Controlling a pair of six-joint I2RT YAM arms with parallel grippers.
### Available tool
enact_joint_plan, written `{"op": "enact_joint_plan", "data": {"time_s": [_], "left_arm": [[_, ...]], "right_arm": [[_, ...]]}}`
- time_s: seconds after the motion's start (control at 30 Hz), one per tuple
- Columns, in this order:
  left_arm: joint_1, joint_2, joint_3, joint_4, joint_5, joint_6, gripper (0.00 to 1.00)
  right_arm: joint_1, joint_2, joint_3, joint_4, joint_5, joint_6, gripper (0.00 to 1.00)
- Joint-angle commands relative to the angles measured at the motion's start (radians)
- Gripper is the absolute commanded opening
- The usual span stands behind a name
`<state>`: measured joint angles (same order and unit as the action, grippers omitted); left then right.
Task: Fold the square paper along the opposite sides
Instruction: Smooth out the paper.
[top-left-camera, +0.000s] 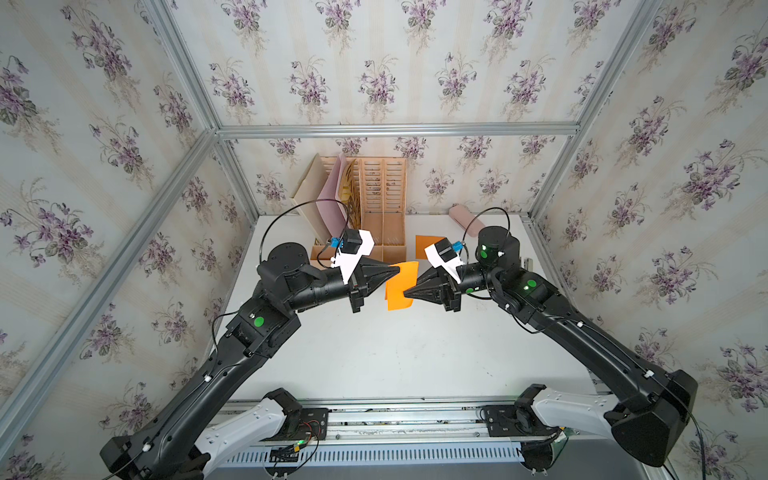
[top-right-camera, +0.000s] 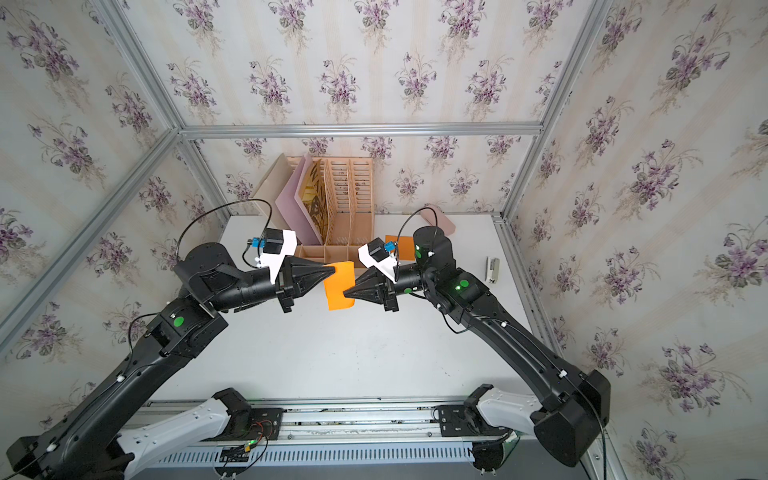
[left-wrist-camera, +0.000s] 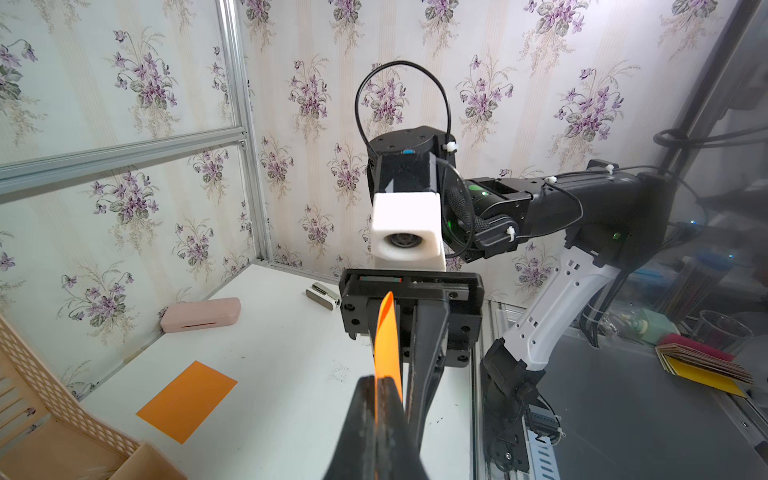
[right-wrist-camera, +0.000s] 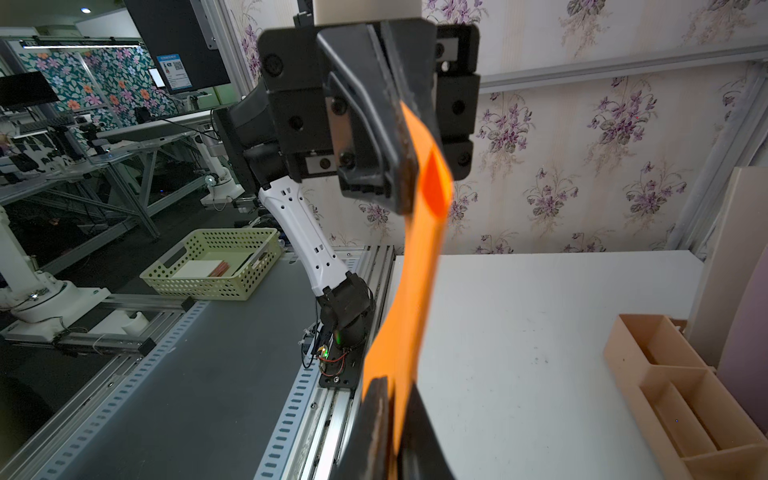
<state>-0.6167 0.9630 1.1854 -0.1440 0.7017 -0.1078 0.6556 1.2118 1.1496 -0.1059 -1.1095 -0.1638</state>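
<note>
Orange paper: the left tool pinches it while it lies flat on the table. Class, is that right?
Not flat. The left tool pinches the orange paper while it hangs clear of the table, as the right wrist view shows.

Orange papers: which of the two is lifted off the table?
The bright orange paper pinched between the left gripper and right gripper; the darker orange sheet lies flat on the table.

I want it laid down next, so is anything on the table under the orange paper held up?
Nothing visible. The orange paper, held by the left end effector and right end effector, hangs over bare table; a second orange sheet lies farther back.
</note>
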Motion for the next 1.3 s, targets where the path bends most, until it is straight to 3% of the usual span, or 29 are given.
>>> {"op": "enact_joint_plan", "data": {"time_s": [0.0,0.17,0.2,0.23,0.27,0.3,0.33,0.47,0.57,0.6,0.63,0.77,0.87,0.9,0.93,0.97,1.07,1.17,1.23,1.27], "left_arm": [[0.000,0.002,0.012,0.027,-0.001,0.009,0.00],[0.001,0.003,0.021,0.025,0.001,0.008,0.00],[0.000,0.004,0.022,0.024,-0.001,0.008,0.00],[0.000,0.003,0.024,0.024,0.000,0.007,0.00],[0.001,0.003,0.025,0.024,0.000,0.008,0.00],[0.000,0.003,0.025,0.024,-0.001,0.008,0.00],[0.000,0.003,0.027,0.023,-0.001,0.008,0.00],[0.000,0.002,0.025,0.023,-0.001,0.008,0.00],[0.000,0.000,0.023,0.021,-0.005,0.010,0.00],[0.000,-0.001,0.022,0.020,-0.007,0.010,0.00],[0.000,-0.003,0.023,0.020,-0.007,0.011,0.00],[0.000,-0.004,0.024,0.017,-0.008,0.014,0.00],[0.000,-0.004,0.022,0.016,-0.012,0.016,0.00],[0.000,-0.003,0.022,0.015,-0.012,0.017,0.00],[0.000,-0.005,0.021,0.014,-0.012,0.017,0.00],[0.000,-0.006,0.021,0.013,-0.013,0.016,0.00],[0.000,-0.011,0.013,0.014,-0.016,0.019,0.00],[0.000,-0.012,0.012,0.015,-0.020,0.019,0.00],[0.000,-0.012,0.013,0.014,-0.020,0.019,0.00],[0.000,-0.012,0.013,0.015,-0.020,0.019,0.00]], "right_arm": [[0.001,-0.005,-0.011,0.029,-0.010,0.013,0.01],[0.001,-0.011,-0.022,0.044,-0.012,0.026,0.01],[0.001,-0.014,-0.026,0.048,-0.010,0.027,0.12],[0.001,-0.016,-0.029,0.050,-0.011,0.027,0.16],[0.001,-0.019,-0.035,0.055,-0.009,0.029,0.15],[0.001,-0.021,-0.040,0.059,-0.008,0.033,0.01],[0.001,-0.024,-0.043,0.064,-0.006,0.036,0.00],[0.001,-0.035,-0.064,0.086,-0.012,0.048,0.00],[0.001,-0.038,-0.074,0.090,-0.012,0.049,0.13],[0.001,-0.038,-0.079,0.092,-0.010,0.050,0.10],[0.001,-0.038,-0.081,0.093,-0.010,0.050,0.00],[0.001,-0.038,-0.094,0.109,-0.015,0.059,0.00],[0.001,-0.038,-0.096,0.110,-0.012,0.063,0.15],[0.001,-0.038,-0.099,0.111,-0.012,0.064,0.14],[0.001,-0.038,-0.101,0.114,-0.009,0.065,0.02],[0.001,-0.040,-0.103,0.115,-0.008,0.066,0.00],[0.000,-0.047,-0.119,0.133,-0.009,0.080,0.00],[0.001,-0.051,-0.126,0.140,-0.006,0.084,0.11],[0.001,-0.052,-0.130,0.140,-0.003,0.087,0.00],[0.001,-0.053,-0.131,0.141,-0.005,0.087,0.00]]}}
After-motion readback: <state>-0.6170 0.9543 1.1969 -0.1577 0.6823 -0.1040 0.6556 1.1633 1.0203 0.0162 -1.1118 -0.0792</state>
